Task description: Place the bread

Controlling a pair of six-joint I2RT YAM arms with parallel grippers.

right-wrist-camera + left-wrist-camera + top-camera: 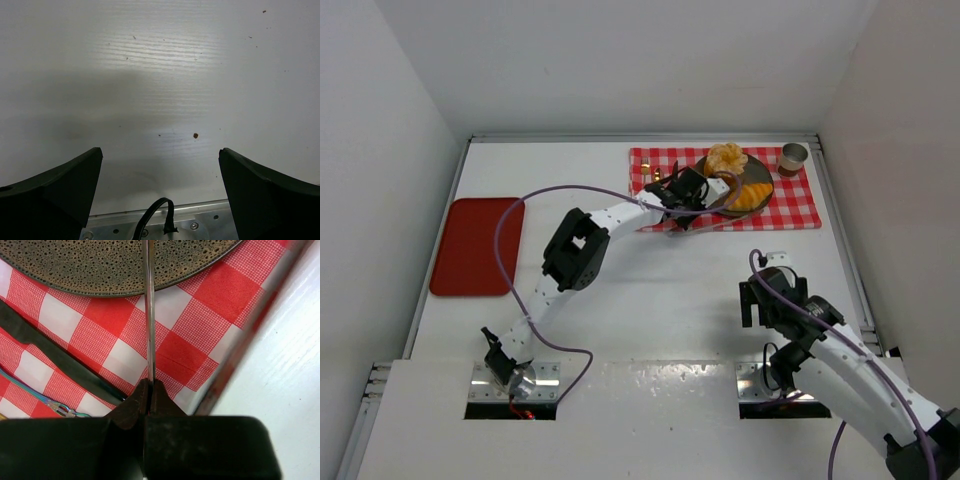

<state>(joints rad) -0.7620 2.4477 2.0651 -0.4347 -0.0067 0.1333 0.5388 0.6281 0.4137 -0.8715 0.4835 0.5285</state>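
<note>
left claw [708, 192] was shut on a thin rod at the near rim of the plate [763, 169], bun [727, 158] and croissant [752, 197] just beyond it; right claw [160, 170] wide, well apart.

1 bun [727, 158], 1 croissant [752, 197], 1 plate [766, 169], 1 cup [793, 157], 1 tray [475, 246].

Lab cell, white enclosure walls [400, 120]

My jaws stand wide apart, one dark tip in each lower corner, hanging over the white tabletop [160, 75]. A small brown crumb [195, 135] lies between them, with faint specks farther off. At the bottom edge a black cable [159, 212] loops over a metal strip [200, 225] with screws.
</note>
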